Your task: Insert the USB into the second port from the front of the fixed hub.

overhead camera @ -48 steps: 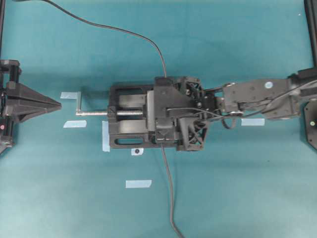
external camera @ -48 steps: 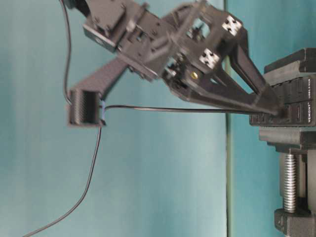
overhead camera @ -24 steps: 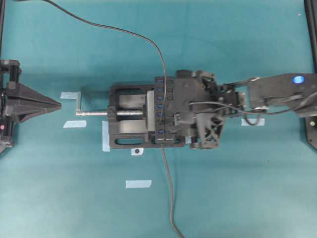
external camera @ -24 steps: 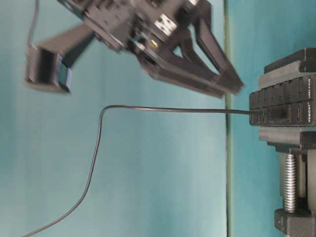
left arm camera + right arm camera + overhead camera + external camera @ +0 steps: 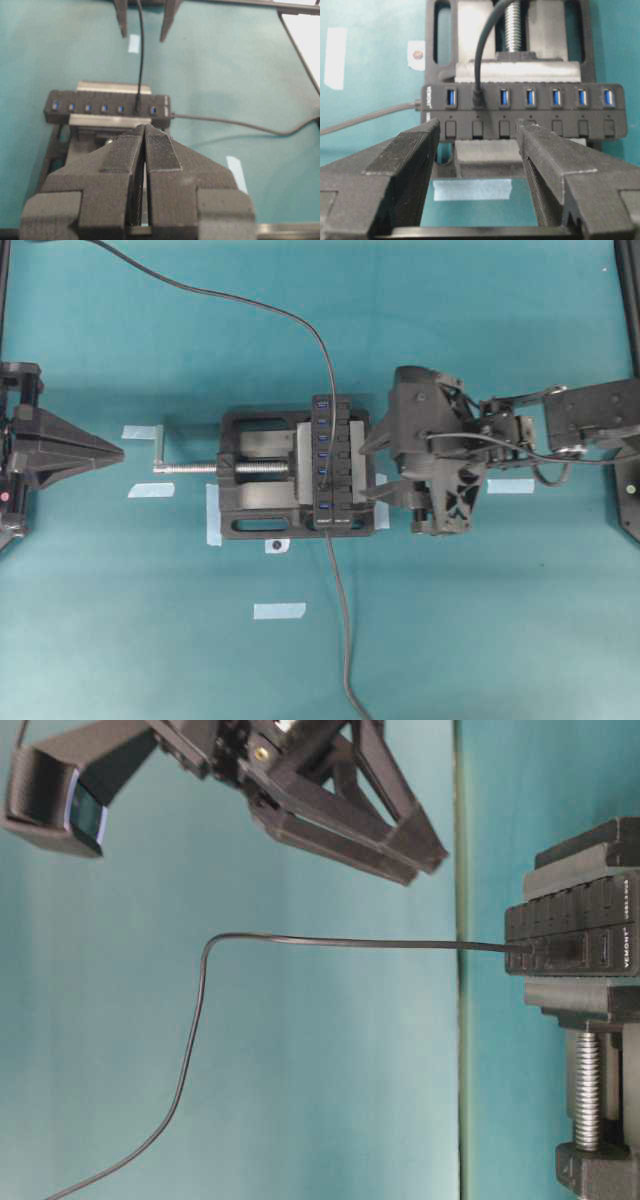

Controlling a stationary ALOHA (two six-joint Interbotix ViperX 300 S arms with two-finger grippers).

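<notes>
our right gripper (image 5: 477,175) has its jaws spread wide on nothing, just beside the long black hub (image 5: 520,111) clamped in the black bench vise (image 5: 255,485). our left gripper (image 5: 145,150) is pressed closed, empty. the small black usb plug (image 5: 478,100) sits in the hub's second blue port.

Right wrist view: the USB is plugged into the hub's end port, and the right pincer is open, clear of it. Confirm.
Not the end port. In the right wrist view the USB sits in the second port from the labelled end of the hub. The right pincer is indeed open and clear of it.
</notes>
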